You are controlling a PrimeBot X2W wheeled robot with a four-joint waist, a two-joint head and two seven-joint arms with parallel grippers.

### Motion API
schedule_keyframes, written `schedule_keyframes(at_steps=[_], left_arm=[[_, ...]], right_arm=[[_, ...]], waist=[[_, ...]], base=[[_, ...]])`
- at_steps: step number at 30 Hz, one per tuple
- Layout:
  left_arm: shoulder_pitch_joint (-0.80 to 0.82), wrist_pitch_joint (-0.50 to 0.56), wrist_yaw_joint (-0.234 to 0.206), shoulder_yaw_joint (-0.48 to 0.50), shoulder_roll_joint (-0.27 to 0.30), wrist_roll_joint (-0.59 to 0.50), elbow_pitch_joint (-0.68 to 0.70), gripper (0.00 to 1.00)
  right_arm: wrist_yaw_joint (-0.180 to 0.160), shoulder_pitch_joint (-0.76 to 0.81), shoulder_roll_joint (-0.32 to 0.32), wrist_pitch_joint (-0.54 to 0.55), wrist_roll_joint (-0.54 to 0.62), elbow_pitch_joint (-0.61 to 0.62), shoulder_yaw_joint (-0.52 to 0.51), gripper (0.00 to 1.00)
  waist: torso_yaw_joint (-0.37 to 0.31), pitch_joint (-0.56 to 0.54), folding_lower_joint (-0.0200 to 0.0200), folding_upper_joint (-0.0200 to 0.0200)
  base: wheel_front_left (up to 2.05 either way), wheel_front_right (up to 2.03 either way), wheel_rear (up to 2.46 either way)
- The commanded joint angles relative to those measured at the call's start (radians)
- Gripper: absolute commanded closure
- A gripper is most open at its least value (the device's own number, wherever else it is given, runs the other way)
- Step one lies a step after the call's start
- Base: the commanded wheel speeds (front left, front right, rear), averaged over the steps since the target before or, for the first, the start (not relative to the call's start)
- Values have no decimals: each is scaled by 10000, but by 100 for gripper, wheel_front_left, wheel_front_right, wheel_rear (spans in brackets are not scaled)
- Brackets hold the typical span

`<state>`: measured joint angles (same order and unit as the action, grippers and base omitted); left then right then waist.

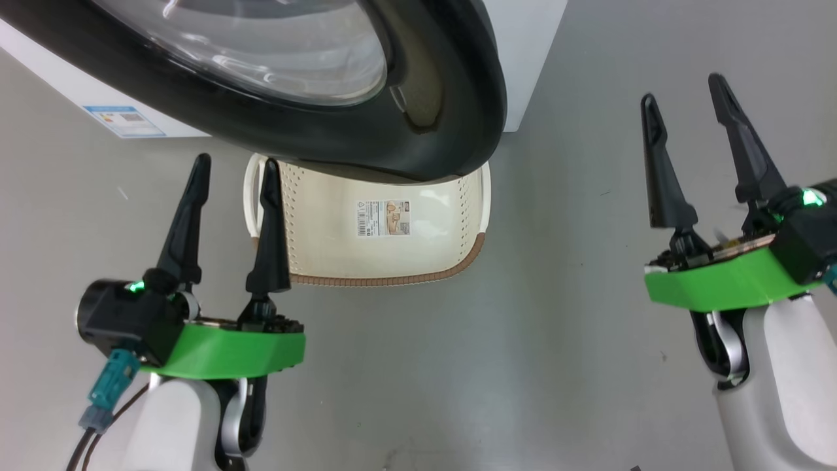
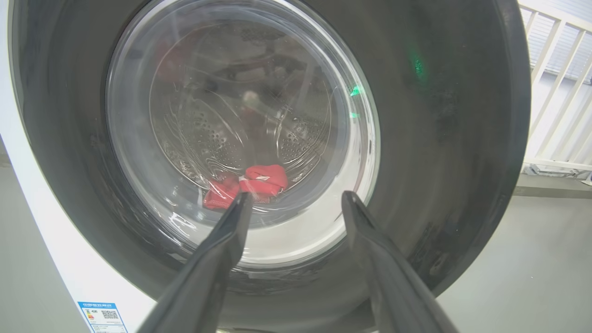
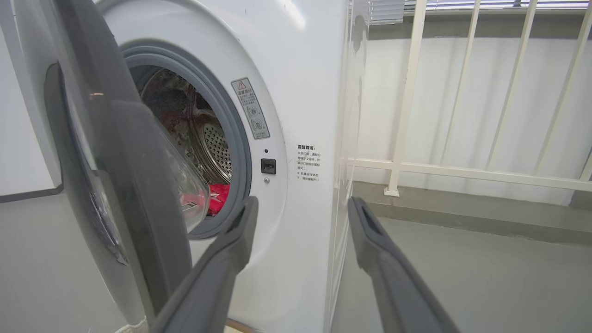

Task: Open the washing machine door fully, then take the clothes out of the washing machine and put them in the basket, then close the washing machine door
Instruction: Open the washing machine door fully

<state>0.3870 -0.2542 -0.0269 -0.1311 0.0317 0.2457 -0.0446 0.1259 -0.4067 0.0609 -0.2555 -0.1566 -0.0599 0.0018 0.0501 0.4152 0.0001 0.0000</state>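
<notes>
Seen from my remote station, the washing machine door point(image 1: 451, 98) stood partly open, swung out over the far rim of the basket point(image 1: 314, 229) on the grey floor point(image 1: 556, 294). The red clothes point(image 2: 261, 180) lay at the bottom of the drum point(image 3: 217, 152) inside the washing machine point(image 3: 300, 69). My left hand point(image 1: 237, 163) faced the door with fingers spread and empty, just beside the basket, and my right hand point(image 1: 683, 88), likewise spread and empty, hung well apart to the right, pointing at the machine's front corner.
</notes>
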Motion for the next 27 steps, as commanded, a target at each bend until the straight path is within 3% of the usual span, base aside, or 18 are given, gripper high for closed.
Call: schedule_keyframes(at_steps=[1,26,27], left_arm=[[-127,-76,26,339,185,-123,330,0],[-250,-76,36,279,185,-214,332,0],[-253,-76,30,276,185,-214,328,0]], right_arm=[[48,276,-92,-60,141,375,127,0],[48,1354,-106,-62,-206,806,139,0],[48,1335,-106,-62,-188,804,124,5]], waist=[[5,2,0,0],[47,-76,0,0],[59,-75,0,0]], base=[[0,0,0],[0,0,0],[0,0,0]])
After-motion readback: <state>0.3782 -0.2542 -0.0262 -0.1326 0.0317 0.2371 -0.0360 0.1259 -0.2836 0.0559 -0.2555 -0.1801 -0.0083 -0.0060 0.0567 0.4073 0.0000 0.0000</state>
